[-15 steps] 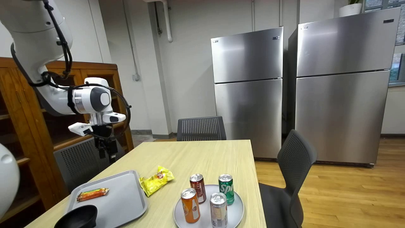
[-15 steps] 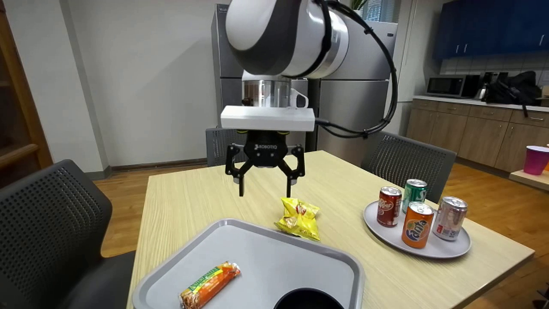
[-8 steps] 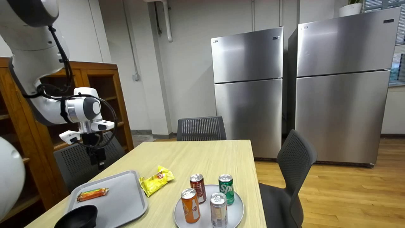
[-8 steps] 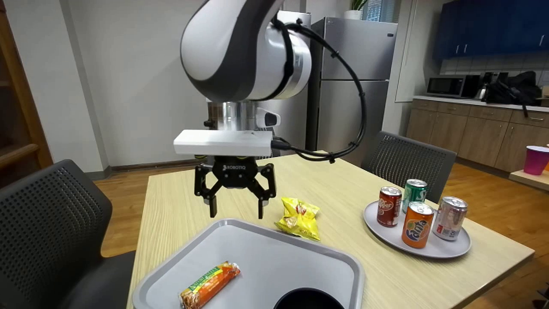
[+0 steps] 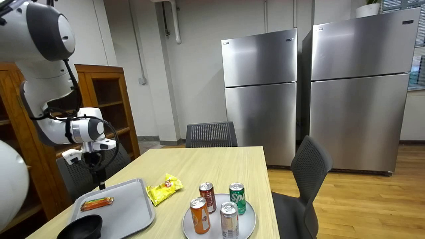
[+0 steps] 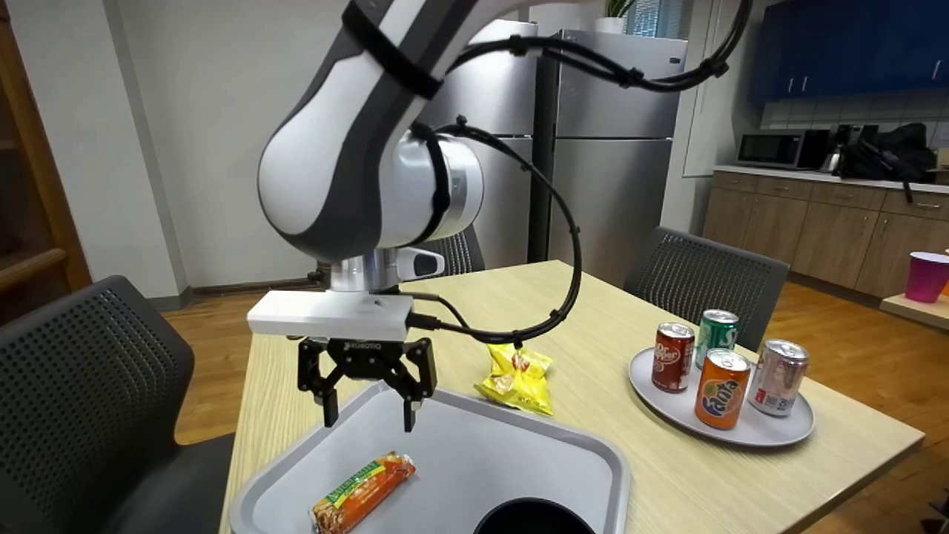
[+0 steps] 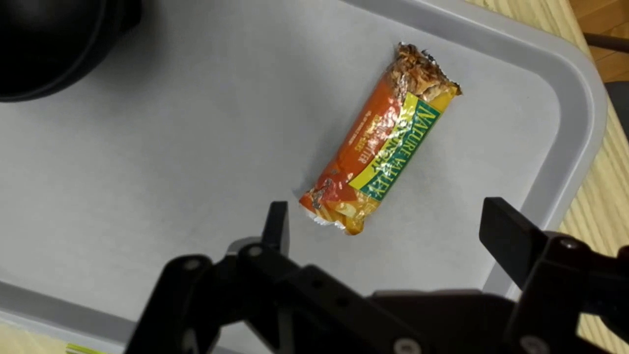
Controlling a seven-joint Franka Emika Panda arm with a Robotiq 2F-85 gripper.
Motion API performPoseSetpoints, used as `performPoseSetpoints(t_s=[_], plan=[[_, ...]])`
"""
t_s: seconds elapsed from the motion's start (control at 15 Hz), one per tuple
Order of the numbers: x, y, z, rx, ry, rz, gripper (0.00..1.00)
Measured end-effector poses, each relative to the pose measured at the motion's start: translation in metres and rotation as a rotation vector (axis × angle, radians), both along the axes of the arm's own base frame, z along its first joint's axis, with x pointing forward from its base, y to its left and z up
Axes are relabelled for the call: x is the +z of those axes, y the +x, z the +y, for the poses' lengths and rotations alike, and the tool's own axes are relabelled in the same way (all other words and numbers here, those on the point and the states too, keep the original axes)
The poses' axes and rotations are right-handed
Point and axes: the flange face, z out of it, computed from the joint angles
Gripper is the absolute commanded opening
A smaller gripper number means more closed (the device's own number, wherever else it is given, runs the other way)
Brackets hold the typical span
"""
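Observation:
My gripper (image 6: 369, 426) stands open above the far side of the grey tray (image 6: 474, 460), with nothing between its fingers. Nearest to it is a granola bar in an orange and green wrapper (image 7: 381, 142), lying flat on the tray. In the wrist view the bar slants just ahead of the fingertips (image 7: 277, 221), apart from them. A black bowl (image 7: 44, 44) sits on the same tray, cut off by the frame edge. Beyond the tray's rim lies a yellow snack bag (image 6: 517, 378) on the table, visible in both exterior views.
A round grey plate (image 6: 645, 378) carries several cans, among them an orange Fanta can (image 6: 721, 389) and a green Sprite can (image 5: 237, 198). Dark chairs surround the wooden table (image 5: 212, 159), one chair (image 6: 81, 400) close by the tray side.
The arm has come down, and the gripper has shifted left in both exterior views, from over the table to over the tray. Its jaws have stayed apart. The objects have not moved.

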Motion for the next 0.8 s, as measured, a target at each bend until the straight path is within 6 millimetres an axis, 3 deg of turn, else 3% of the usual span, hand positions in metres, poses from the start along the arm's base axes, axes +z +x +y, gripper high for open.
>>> performPoseSetpoints(t_s=[0.33, 0.8], plan=[[-0.024, -0.003, 0.024, -0.073, -0.008, 0.009, 1.00], [-0.045, -0.011, 0.029, -0.163, -0.040, 0.027, 1.00]])
